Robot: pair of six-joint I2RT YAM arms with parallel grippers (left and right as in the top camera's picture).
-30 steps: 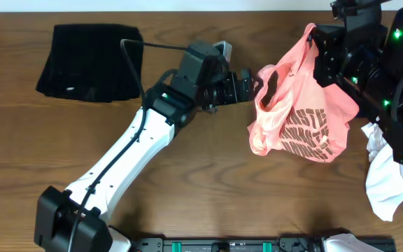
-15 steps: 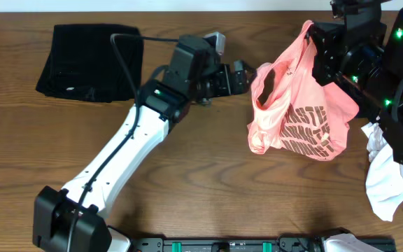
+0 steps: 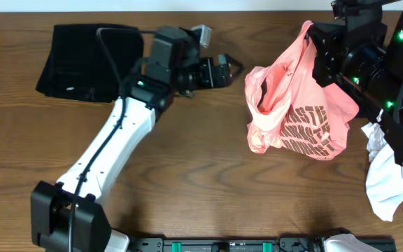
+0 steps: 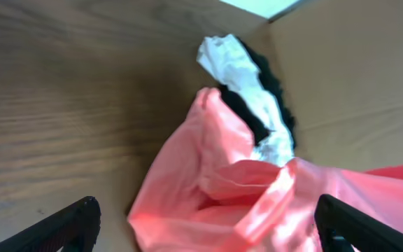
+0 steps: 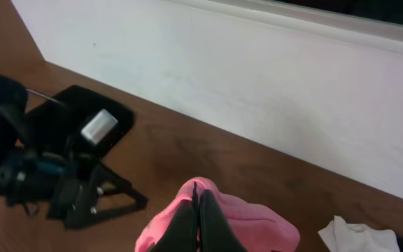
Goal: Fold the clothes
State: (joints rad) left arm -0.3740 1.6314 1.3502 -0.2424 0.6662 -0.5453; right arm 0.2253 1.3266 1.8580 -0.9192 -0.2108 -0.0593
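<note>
Farthest left, a neat black rectangle of cloth [image 3: 89, 61] lies flat at the far edge of the desk [image 3: 208, 175]. Just right of it the left gripper [image 3: 234, 72] hovers with its jaws spread wide and nothing between them, pointing toward the salmon-pink plastic bag [image 3: 296, 105] but apart from it. That bag hangs bunched, its printed lower part resting on the desk. Its top edge is pinched in the right gripper [image 3: 313, 36], whose jaws are clamped tight on the plastic. At the right edge, a crumpled white garment [image 3: 383, 178] lies just beside the bag.
</note>
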